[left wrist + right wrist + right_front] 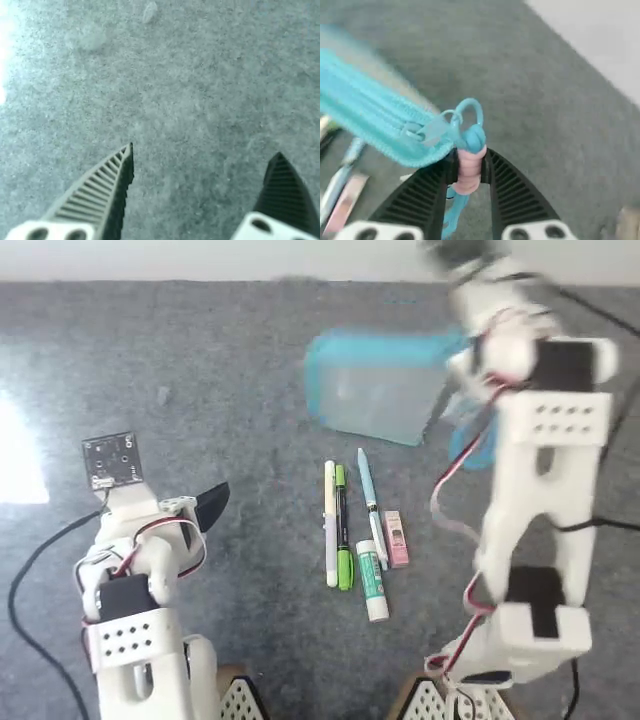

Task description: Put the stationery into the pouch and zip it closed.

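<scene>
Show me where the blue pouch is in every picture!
High view: pouch is beyond the row of pens.
Left wrist view: grey mat under the left gripper, jaws open.
Right wrist view: pouch in front of the right gripper, whose jaws pinch its pink pull tag.
Shared landmark: the grey mat.

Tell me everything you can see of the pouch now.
The pouch is soft-looking, turquoise-edged with a frosted see-through panel, hanging askew over the grey mat beyond the pens. Its turquoise zipper has the slider at one end, carrying a cord loop and a pink tag. The right end effector is shut on that tag. Whether the zipper is open is unclear.
</scene>
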`<action>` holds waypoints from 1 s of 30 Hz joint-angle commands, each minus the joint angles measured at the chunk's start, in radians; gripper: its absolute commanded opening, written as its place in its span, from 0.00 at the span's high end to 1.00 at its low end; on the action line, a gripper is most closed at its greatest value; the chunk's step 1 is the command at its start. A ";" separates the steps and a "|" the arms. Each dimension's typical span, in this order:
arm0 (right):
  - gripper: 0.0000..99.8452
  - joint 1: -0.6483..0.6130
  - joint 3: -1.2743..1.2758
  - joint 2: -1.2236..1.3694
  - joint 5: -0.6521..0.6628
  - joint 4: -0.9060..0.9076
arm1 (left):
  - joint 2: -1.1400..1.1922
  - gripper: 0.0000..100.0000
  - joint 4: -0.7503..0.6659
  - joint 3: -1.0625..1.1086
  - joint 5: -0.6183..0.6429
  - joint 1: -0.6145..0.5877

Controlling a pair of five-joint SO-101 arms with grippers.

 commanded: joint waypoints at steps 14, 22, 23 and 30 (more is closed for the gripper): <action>0.99 0.073 -0.388 0.067 -0.597 -0.097 | 0.015 0.61 -0.009 0.002 0.006 0.023; 0.99 -0.409 -0.471 0.093 -0.288 -0.133 | 0.015 0.61 -0.008 0.002 0.006 0.018; 0.99 -0.460 -0.471 0.094 -0.244 -0.099 | 0.015 0.61 -0.008 0.002 0.006 0.018; 0.99 -0.607 -0.451 0.110 0.048 0.259 | 0.015 0.61 -0.009 0.002 0.005 0.021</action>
